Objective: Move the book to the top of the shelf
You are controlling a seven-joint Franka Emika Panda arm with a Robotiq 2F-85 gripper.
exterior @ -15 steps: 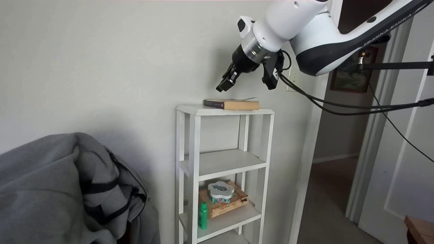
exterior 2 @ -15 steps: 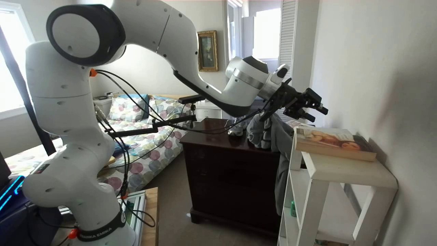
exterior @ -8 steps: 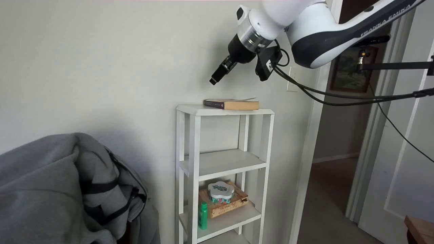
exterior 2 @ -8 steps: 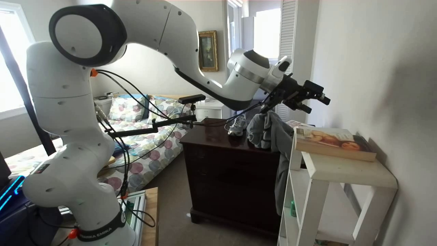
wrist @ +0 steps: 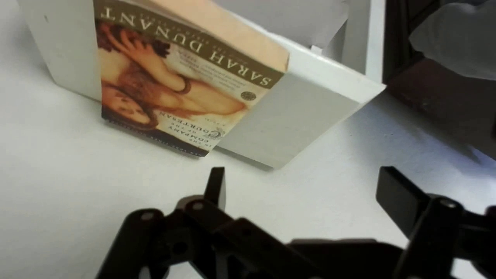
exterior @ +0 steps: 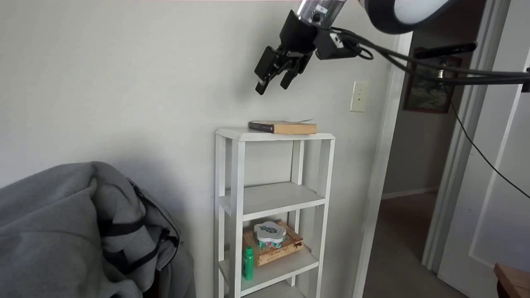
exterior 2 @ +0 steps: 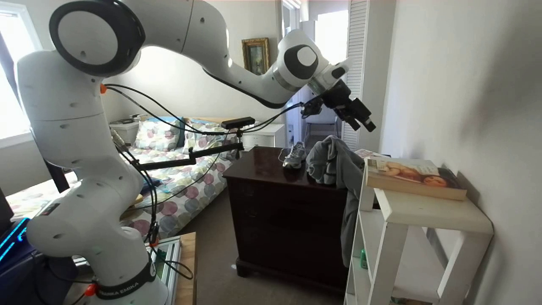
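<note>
Lying flat on the top board of the white shelf (exterior: 238, 207) is the book (exterior: 295, 128), its pale page edge facing out in an exterior view. Its reddish painted cover faces up, and the book (wrist: 174, 83) fills the upper left of the wrist view. Some bare top of the shelf (wrist: 298, 120) shows beside it. My gripper (exterior: 273, 87) hangs in the air above the book, apart from it. In the wrist view the gripper (wrist: 304, 184) has its fingers wide apart, with only wall seen between them. Nothing is held.
Lower on the shelf sit a tan box (exterior: 279, 253), a flower-shaped tin (exterior: 269, 232) and a green bottle (exterior: 248, 263). A wall (exterior 2: 449, 84) stands right behind the shelf. Grey cloth (exterior 2: 334, 159) and a shoe (exterior 2: 295, 156) rest on a dark dresser (exterior 2: 292, 228).
My gripper has risen and drawn back from the shelf, and the wrist has turned so both fingers show apart. The book has stayed in place.
</note>
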